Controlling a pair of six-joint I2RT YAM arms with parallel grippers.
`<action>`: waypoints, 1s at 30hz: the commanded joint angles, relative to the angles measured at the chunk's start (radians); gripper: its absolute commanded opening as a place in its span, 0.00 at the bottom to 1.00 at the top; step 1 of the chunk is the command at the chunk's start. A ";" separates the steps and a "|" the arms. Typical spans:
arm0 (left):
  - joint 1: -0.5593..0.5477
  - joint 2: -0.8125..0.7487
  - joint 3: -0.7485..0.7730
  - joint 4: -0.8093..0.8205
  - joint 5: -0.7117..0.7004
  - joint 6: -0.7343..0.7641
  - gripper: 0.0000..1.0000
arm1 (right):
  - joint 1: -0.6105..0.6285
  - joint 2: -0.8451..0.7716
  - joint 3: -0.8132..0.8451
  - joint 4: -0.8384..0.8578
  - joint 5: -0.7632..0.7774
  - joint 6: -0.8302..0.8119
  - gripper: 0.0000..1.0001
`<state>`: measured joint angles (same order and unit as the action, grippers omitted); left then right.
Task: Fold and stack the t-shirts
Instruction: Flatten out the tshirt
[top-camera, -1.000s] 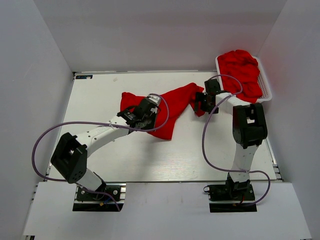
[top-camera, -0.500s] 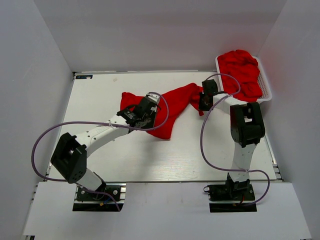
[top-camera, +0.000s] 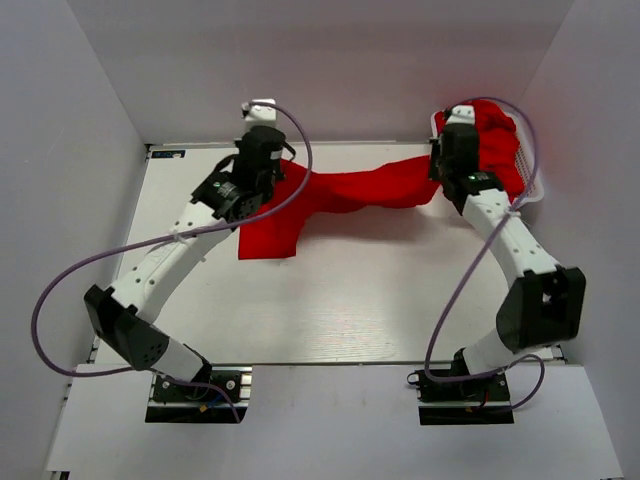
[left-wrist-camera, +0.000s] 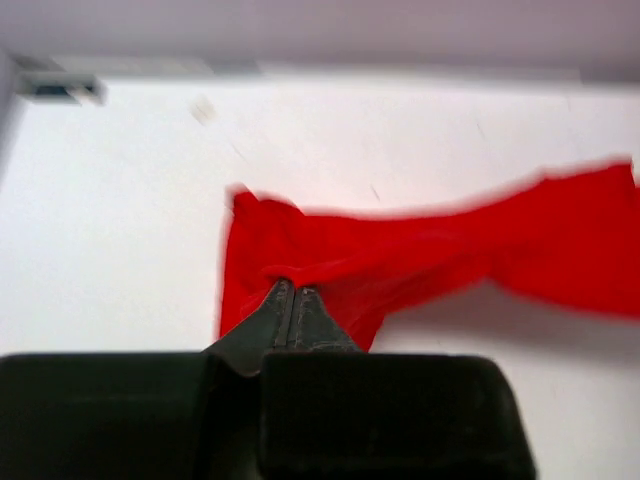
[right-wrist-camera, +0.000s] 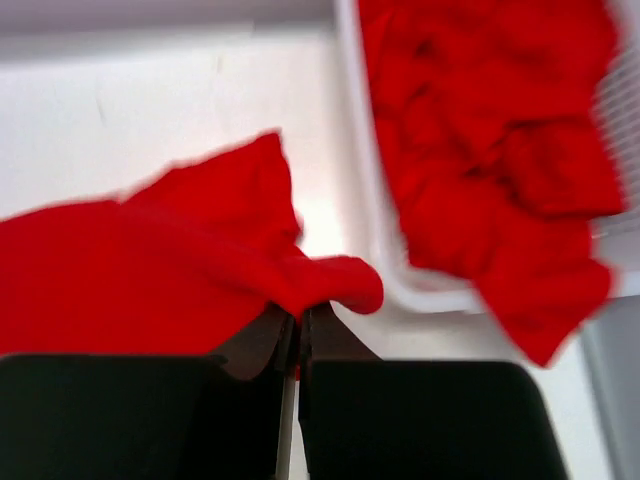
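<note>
Left pincer (left-wrist-camera: 293, 291), right pincer (right-wrist-camera: 298, 316) moved far back; t-shirt (top-camera: 370, 188) now stretched between.

From above, the left fingers (left-wrist-camera: 276, 308) and right fingers (right-wrist-camera: 262, 342) are out of sight beneath their own wrists, and in the wrist views the stretched t-shirt (top-camera: 370, 188) is pinched between their visible tips. Both wrist views are smeared, the shirt's edges soft; it runs off the right border in the left one and off the left border in the right one. The basket (right-wrist-camera: 368, 200) is cut by the top and right borders, its heap of t-shirts (right-wrist-camera: 490, 130) a red blur, too mushed to count.
</note>
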<state>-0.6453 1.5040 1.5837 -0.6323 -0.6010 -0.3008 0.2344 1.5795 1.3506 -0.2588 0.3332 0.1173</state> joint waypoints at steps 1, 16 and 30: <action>0.013 -0.109 0.093 0.078 -0.235 0.162 0.00 | -0.020 -0.110 0.056 0.003 0.122 -0.071 0.00; 0.013 -0.413 0.228 0.419 -0.182 0.618 0.00 | -0.052 -0.467 0.301 -0.106 0.064 -0.171 0.00; 0.004 -0.509 0.643 0.278 0.274 0.631 0.00 | -0.050 -0.679 0.625 -0.324 -0.312 -0.176 0.00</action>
<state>-0.6453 0.9878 2.1365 -0.3424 -0.4156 0.3073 0.1925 0.9237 1.9339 -0.5266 0.0826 -0.0338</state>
